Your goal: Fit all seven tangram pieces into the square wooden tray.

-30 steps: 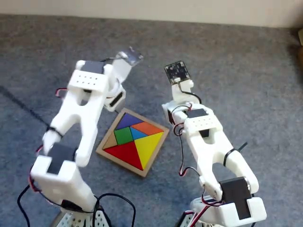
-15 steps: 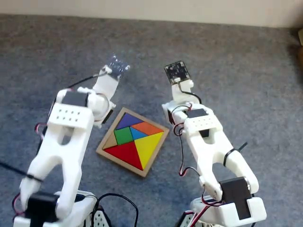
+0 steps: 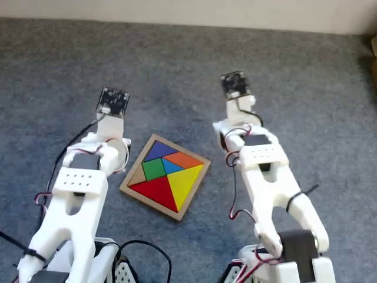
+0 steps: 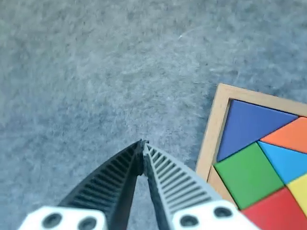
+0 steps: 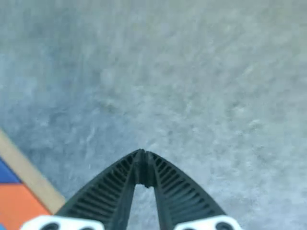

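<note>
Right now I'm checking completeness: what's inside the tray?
In the tray: blue, orange, green, light blue, yellow, red pieces. A tan patch beside green may be a seventh or bare floor. Pieces hide the rest.

**Grey carpet, one tray on it**

We see a grey, short-piled carpet [image 3: 294,71] as the whole work surface. Directly on it lies the square wooden tray [image 4: 212,129], flat and turned cornerwise, towards the near edge.

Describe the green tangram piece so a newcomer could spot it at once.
On the grey carpet lies a square wooden tray. Inside, the green piece sits between the blue piece and the red piece. No other piece is green.
</note>
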